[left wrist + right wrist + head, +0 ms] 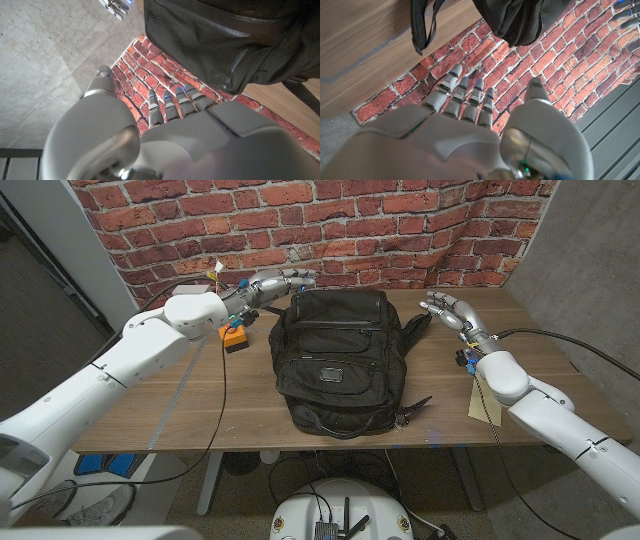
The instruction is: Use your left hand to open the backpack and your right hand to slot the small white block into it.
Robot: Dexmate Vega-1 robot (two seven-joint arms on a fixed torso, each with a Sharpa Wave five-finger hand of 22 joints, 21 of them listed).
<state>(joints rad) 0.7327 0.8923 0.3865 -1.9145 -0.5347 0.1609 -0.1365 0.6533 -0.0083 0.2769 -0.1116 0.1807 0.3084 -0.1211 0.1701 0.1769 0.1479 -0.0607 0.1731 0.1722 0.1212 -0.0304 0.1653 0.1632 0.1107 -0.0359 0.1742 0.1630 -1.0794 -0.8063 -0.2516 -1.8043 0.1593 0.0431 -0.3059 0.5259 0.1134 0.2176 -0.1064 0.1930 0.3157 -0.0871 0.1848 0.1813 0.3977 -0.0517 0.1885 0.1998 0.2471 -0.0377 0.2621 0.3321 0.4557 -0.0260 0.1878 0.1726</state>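
A black backpack [338, 358] lies on the wooden table [200, 400] at the middle, with its zippers closed as far as I can tell. My left hand [277, 284] hovers at its far left corner, fingers stretched out and holding nothing. Over the table beyond the backpack's right side, my right hand [446, 310] is up with fingers spread and nothing in it. In the left wrist view, my left hand [170, 120] points past the backpack [225, 45] toward the brick wall. The right wrist view shows my right hand [470, 115] near a backpack strap [422, 25].
A small orange and black object [234, 338] sits on the table left of the backpack, under my left wrist. A tan sheet [484, 400] lies by my right forearm. The brick wall [400, 230] stands close behind the table.
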